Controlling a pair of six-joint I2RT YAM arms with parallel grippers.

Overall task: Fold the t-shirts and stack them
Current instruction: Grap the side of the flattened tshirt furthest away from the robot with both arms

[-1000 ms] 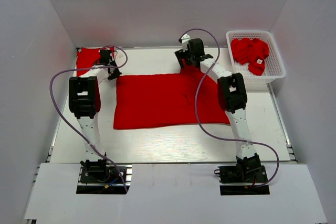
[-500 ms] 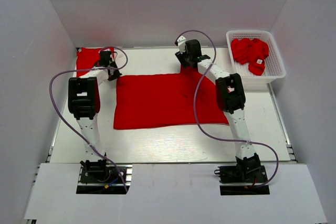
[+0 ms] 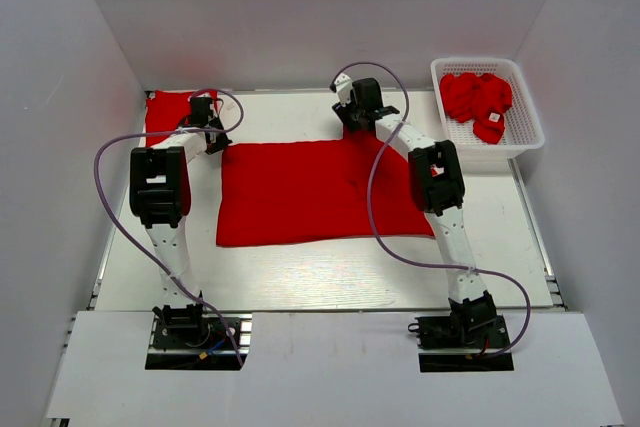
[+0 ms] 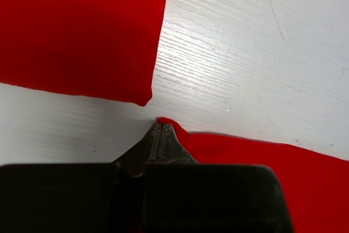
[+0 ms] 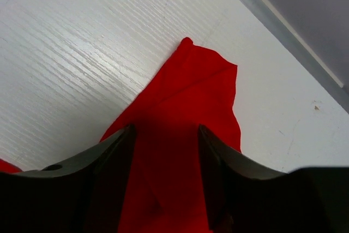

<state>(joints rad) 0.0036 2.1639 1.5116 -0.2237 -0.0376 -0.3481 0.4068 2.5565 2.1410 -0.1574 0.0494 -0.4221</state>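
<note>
the right hand (image 5: 166,135) has narrowed its jaws, still apart, astride a sleeve of the spread t-shirt (image 3: 320,192) at upper centre of the counter (image 3: 300,272). the left hand (image 4: 161,132) stays pinched shut on its upper-left corner. a fold probably comes next.

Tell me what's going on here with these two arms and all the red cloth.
Two robot arms are working on a red t-shirt spread flat on the table. The left gripper is shut on the shirt's far left corner. The right gripper is open, its fingers straddling the sleeve at the far right. A folded shirt lies in the far left corner, and more shirts wait crumpled in the white basket.
</note>
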